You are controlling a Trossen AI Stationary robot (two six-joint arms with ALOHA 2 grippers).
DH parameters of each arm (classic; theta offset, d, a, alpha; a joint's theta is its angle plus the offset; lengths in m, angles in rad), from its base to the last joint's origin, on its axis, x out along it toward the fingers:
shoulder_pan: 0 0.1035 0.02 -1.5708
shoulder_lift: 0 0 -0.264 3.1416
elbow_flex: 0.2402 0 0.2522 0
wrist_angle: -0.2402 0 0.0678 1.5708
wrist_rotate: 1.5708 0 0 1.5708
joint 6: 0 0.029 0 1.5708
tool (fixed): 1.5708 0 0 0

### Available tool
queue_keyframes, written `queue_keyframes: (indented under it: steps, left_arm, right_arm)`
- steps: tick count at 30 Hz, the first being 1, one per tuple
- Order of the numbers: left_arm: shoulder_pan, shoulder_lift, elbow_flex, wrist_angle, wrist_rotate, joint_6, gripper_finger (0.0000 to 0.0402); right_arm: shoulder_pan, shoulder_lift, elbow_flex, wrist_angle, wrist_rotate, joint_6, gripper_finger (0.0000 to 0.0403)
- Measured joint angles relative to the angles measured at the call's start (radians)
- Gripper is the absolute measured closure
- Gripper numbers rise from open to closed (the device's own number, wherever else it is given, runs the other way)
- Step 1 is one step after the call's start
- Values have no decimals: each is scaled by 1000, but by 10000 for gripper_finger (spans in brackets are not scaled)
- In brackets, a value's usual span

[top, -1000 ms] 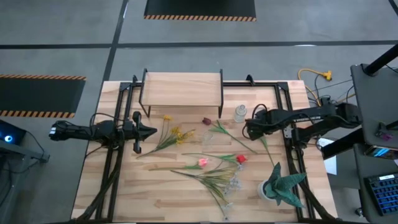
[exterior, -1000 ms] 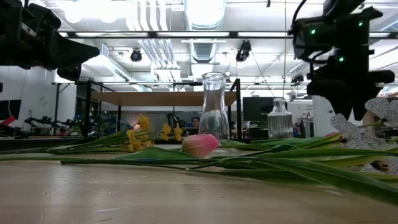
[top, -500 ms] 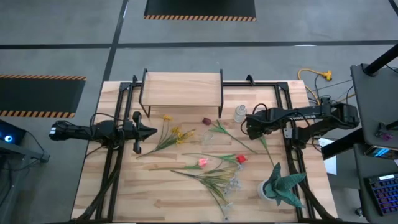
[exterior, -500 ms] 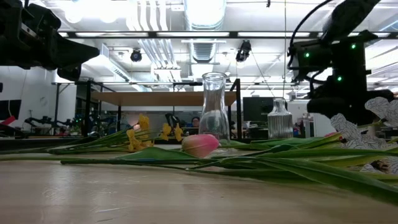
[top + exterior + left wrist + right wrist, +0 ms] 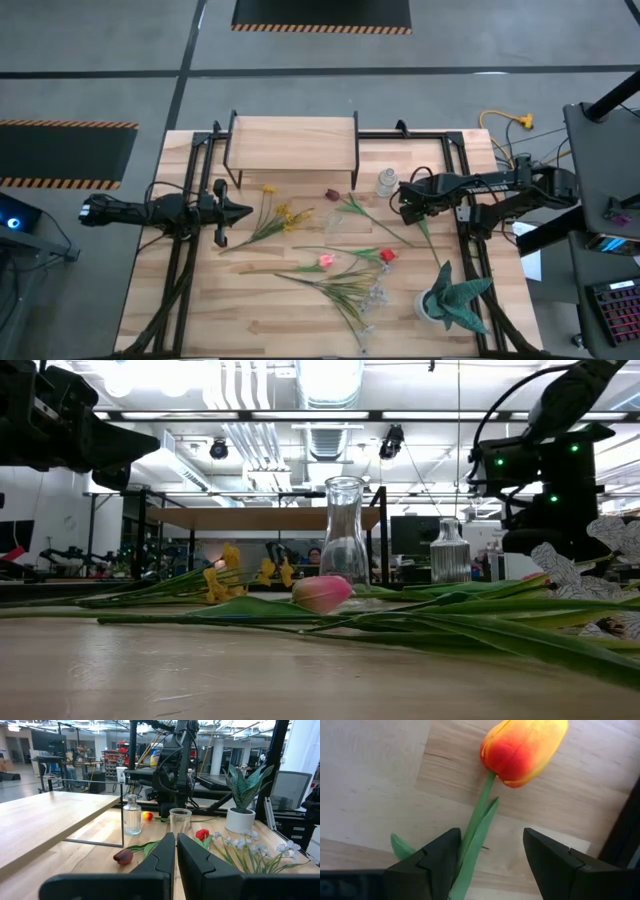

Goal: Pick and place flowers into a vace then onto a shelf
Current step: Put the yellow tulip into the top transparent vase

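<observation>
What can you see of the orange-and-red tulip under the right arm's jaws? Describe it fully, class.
The tulip has a closed bloom, red at its middle and base and orange-yellow toward its edges, on a thin green stem with a long narrow leaf; it looks artificial. It lies flat on the wooden tabletop. The right gripper hangs over it with open jaws, the stem running past the inside of one jaw; contact cannot be judged.

flowers (image 5: pixel 340 270): green-stemmed, yellow, pink, red, maroon, white blossoms, lying flat, scattered mid-tabletop | orange-red tulip (image 5: pixel 522 749): flat on the wood, apart from the rest | vase (image 5: pixel 344 531): clear glass, upright, empty | shelf (image 5: pixel 293 142): light wood top, black legs, rear of tabletop, bare
</observation>
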Motion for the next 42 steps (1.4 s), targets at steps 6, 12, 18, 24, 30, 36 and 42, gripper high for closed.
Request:
queue_keyframes:
  steps: [6,12,18,24,30,36,42]
  left_arm:
    - [0,0,0,0,-1,0,399]
    - [0,0,0,0,-1,0,399]
    - [0,0,0,0,-1,0,399]
    - [0,0,0,0,-1,0,399]
    - [0,0,1,-1,-1,0,399]
    - [0,0,1,0,-1,0,399]
    - [0,0,1,1,-1,0,399]
  right_arm:
    - [0,-9,16,2,-9,-1,237]
    - [1,-10,15,13,-17,-15,315]
    - [1,-13,14,5,-17,-31,384]
    - [1,-22,17,1,-12,-31,390]
    - [1,-31,53,6,-8,-55,390]
    - [3,-50,129,7,-8,-95,390]
    - [36,-89,210,-8,-20,-133,390]
